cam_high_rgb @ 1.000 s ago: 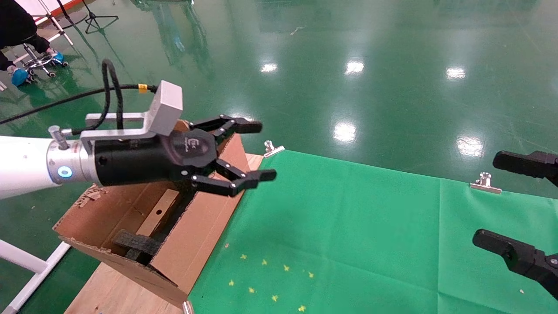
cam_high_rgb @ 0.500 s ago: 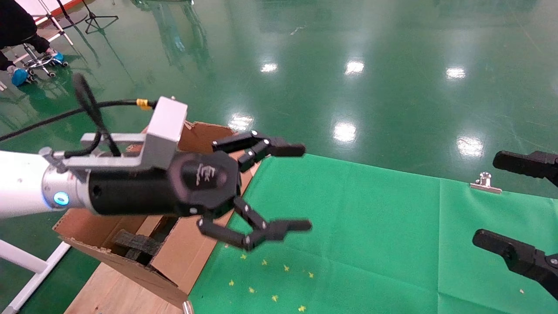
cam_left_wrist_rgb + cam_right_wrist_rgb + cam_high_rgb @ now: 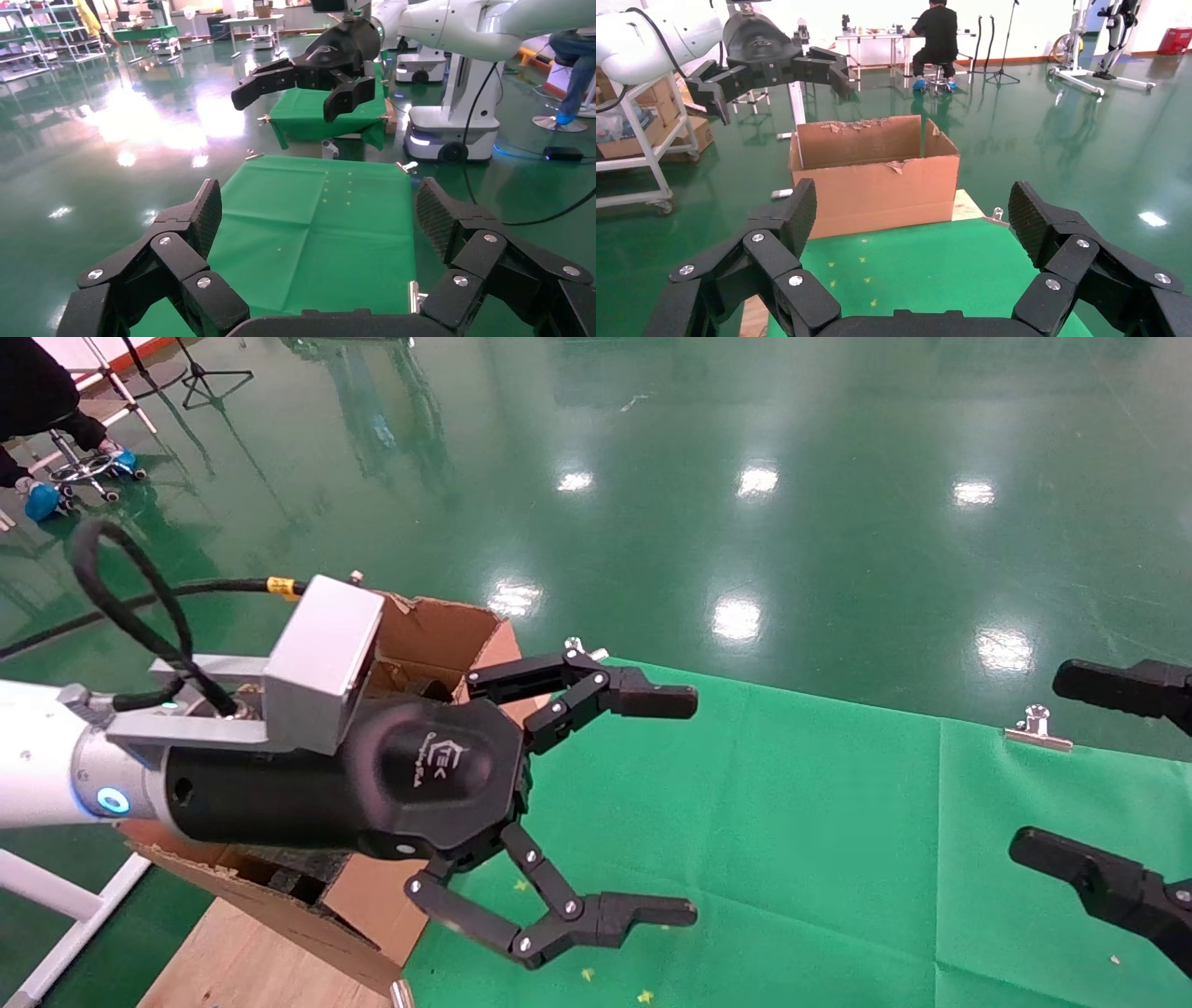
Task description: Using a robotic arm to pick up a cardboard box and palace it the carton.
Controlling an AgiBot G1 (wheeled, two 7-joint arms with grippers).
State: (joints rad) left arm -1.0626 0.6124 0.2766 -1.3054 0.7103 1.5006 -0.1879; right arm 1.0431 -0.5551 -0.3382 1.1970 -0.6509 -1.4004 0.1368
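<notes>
Carton: beside the green cloth (image 3: 838, 822), the large brown corrugated carton (image 3: 877, 175) is sitting; the small cardboard box is nowhere on the cloth.
Left gripper (image 3: 666, 803): hovering empty, fingers wide apart.
Right gripper (image 3: 1071, 766): idling apart.
Advice: locate the box before descending.

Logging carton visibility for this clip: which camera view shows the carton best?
The right wrist view: the carton stands whole, with torn flaps and its side wall clear. In the head view the left gripper and its arm cover most of the carton. The left wrist view does not show it.
</notes>
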